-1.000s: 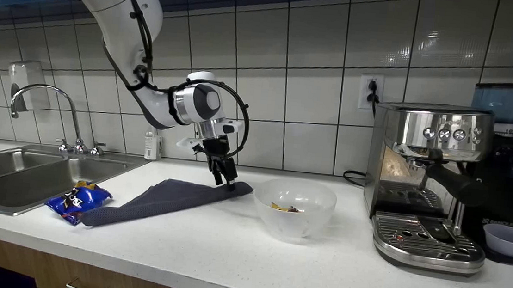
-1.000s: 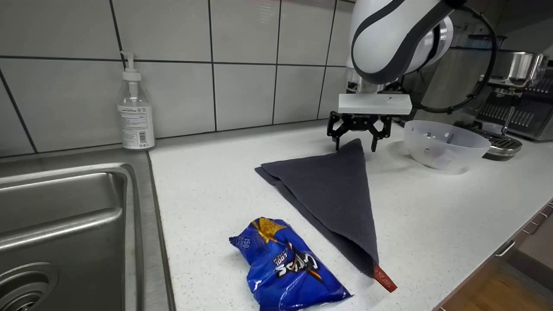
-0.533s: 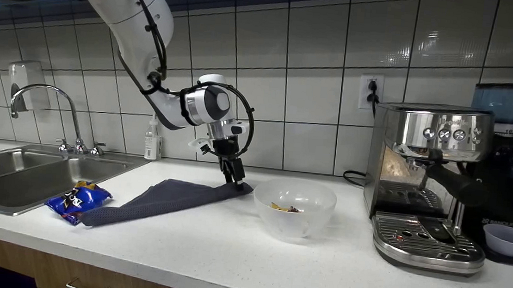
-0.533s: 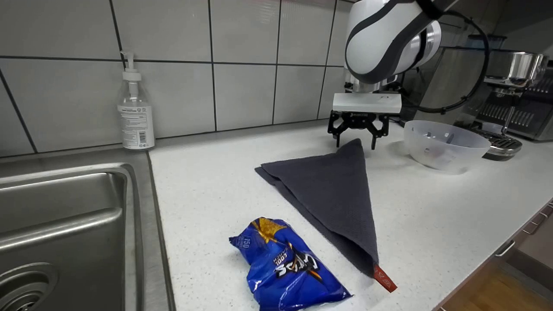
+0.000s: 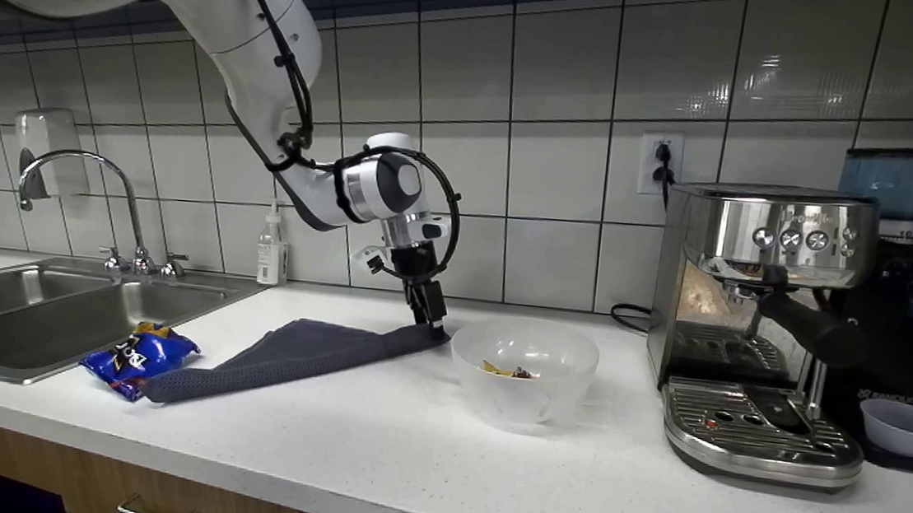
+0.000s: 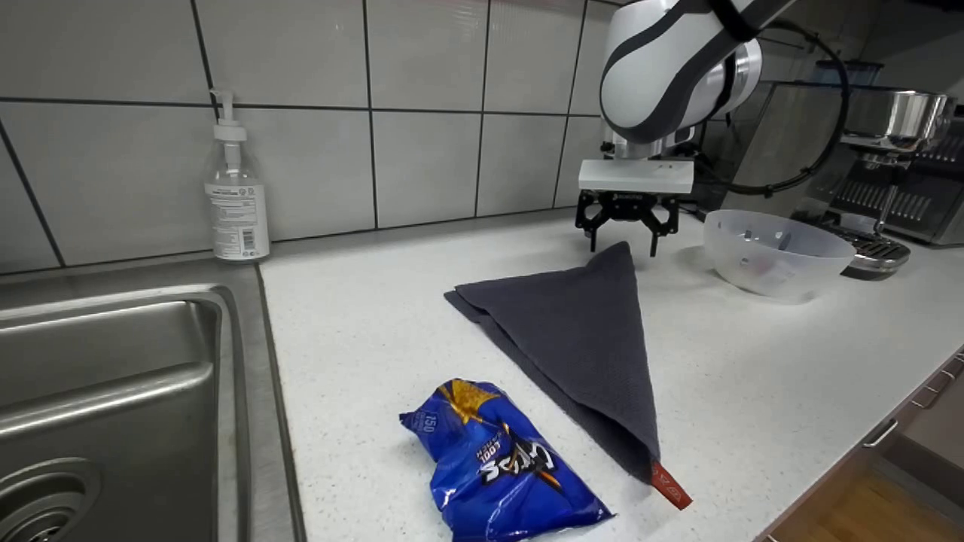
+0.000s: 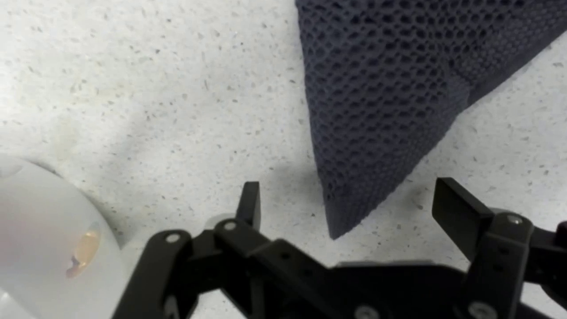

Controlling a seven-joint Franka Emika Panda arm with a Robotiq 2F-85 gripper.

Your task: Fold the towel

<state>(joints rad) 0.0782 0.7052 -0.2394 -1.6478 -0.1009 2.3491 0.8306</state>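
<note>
In an exterior view, the dark towel (image 6: 568, 339) is lying folded on the tabletop (image 6: 361, 339), a blue bag (image 6: 504, 470) sitting at its seven o'clock. The pincer (image 6: 623, 249) is standing spread astride the towel's one o'clock tip.

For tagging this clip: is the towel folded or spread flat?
Folded, at least once: in an exterior view, the towel shows a second layer beneath its upper one.

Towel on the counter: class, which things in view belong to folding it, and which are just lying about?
For the job:
dark towel
open end effector

Just lying about:
blue snack bag
large bowl
small bowl
pump bottle
coffee machine
coffee grinder
</note>
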